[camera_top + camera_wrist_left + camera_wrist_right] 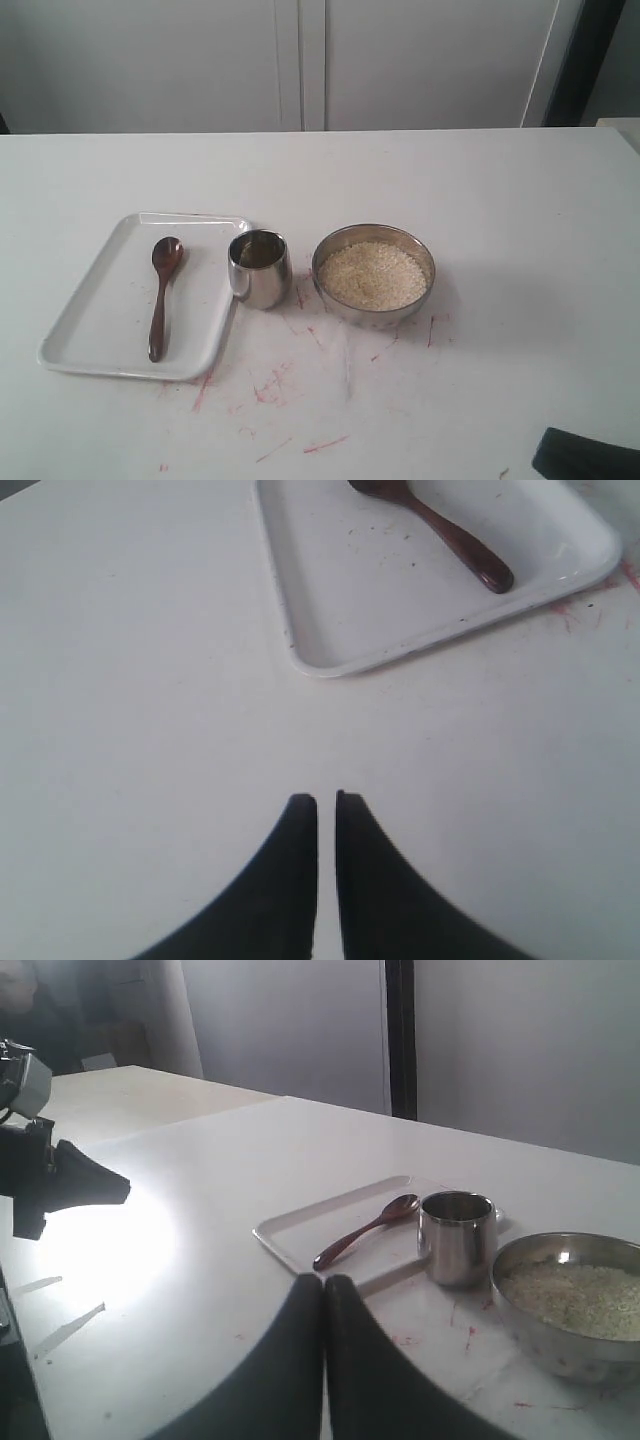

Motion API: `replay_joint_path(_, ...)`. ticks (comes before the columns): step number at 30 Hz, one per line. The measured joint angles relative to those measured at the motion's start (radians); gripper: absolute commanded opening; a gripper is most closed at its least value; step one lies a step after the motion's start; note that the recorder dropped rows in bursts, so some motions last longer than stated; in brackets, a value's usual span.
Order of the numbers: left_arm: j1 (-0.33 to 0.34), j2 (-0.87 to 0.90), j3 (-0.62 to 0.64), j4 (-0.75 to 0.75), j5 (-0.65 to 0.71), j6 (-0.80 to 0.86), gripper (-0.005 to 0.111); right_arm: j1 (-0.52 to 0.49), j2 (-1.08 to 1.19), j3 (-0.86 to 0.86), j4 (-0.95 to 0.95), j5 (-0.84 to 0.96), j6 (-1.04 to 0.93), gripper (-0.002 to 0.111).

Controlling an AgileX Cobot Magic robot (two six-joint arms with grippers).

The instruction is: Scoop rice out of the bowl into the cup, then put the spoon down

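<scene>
The dark wooden spoon [161, 292] lies in a white tray [100, 355], scoop towards the far side. Right of the tray stands the steel cup [260, 268], and right of that the steel bowl [345, 305] filled with rice [373, 274]. My left gripper [326, 800] is slightly open and empty, hovering over bare table short of the tray's near corner [320, 665]; the spoon's handle end [470, 555] shows beyond it. My right gripper [323, 1282] is shut and empty, well back from the spoon [365, 1230], cup [457, 1235] and bowl [560, 1345].
The white table [500, 200] carries red scribble marks [270, 385] in front of the cup and bowl. A dark piece of the right arm [585, 455] shows at the near right edge. The left arm [60, 1175] appears in the right wrist view. White cabinet doors stand behind.
</scene>
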Motion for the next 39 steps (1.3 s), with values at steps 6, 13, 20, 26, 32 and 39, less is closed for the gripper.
replay_joint_path(6,0.000,0.000,0.000,0.000,0.000,0.000,0.014,0.000,0.000,0.000,-0.006,0.002,-0.089,0.000)
replay_joint_path(13,0.000,0.000,0.000,0.000,0.000,0.000,0.014,0.000,0.000,0.000,-0.008,0.017,-0.113,0.000)
replay_joint_path(20,0.000,0.000,0.000,0.000,0.000,0.000,0.014,0.000,0.000,0.000,0.006,0.044,-0.110,0.000)
replay_joint_path(26,0.000,0.000,0.000,0.000,0.000,0.000,0.014,0.000,0.000,0.000,0.010,0.061,-0.064,0.000)
replay_joint_path(32,0.000,0.000,0.000,0.000,0.000,0.000,0.014,0.000,0.000,0.000,0.010,0.081,-0.058,0.000)
replay_joint_path(39,0.000,0.000,0.000,0.000,0.000,0.000,0.014,0.000,0.000,0.000,0.005,0.115,-0.058,0.000)
